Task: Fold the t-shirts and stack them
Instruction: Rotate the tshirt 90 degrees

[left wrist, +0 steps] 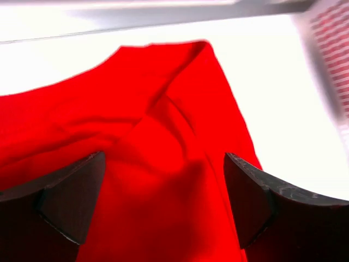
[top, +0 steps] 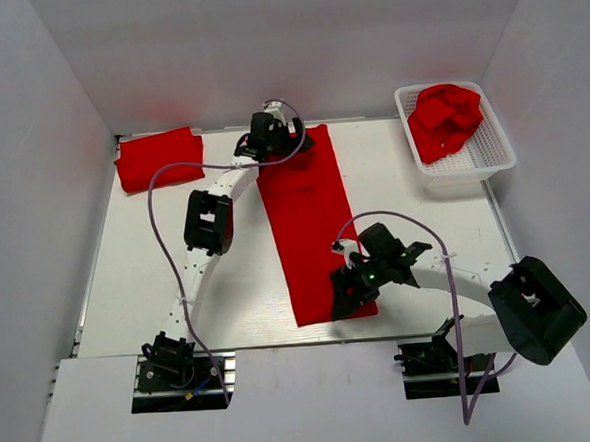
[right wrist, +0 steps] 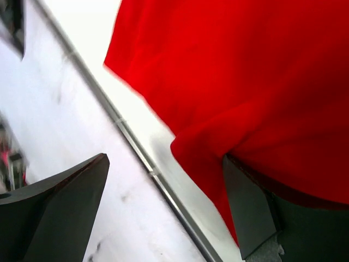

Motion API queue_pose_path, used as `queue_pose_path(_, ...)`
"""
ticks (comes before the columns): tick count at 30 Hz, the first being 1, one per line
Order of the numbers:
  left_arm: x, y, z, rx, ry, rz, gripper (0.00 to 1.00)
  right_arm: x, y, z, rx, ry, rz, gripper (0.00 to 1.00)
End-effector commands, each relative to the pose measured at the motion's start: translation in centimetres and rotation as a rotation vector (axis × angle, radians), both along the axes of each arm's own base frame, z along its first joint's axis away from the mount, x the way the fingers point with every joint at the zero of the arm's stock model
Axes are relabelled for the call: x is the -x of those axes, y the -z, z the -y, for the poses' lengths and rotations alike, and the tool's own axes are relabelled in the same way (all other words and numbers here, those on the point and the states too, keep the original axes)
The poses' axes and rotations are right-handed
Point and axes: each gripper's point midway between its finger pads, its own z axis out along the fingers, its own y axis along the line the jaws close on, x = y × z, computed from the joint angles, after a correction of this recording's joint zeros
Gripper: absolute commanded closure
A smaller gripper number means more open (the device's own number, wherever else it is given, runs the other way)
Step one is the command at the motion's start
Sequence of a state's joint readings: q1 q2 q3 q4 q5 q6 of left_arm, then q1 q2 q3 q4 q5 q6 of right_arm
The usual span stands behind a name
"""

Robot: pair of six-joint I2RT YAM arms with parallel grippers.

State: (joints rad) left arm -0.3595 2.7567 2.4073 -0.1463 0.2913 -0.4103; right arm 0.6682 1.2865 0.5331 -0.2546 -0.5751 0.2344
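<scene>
One red t-shirt (top: 305, 225) lies as a long narrow strip down the middle of the table. My left gripper (top: 268, 134) is open over its far end; in the left wrist view the cloth (left wrist: 163, 136) lies below and between the spread fingers (left wrist: 73, 199). My right gripper (top: 346, 296) is open at the strip's near right corner; in the right wrist view the cloth's edge (right wrist: 245, 82) rests against the right finger (right wrist: 251, 213). The left one is over bare table. A folded red t-shirt (top: 159, 157) lies at the back left.
A white mesh basket (top: 491, 154) at the back right holds crumpled red t-shirts (top: 446, 120); its wall shows in the left wrist view (left wrist: 332, 49). A metal rail (right wrist: 136, 150) runs along the table's near edge. White walls close in the left, back and right.
</scene>
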Motion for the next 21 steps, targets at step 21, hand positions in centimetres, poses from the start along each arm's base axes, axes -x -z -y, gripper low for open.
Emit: queue_pose_path(21,-2.1,-9.6,4.6,0.247,0.047,0.372,0.00,-6.6,-6.1,-6.6,-0.036,-0.126,0.320,0.10)
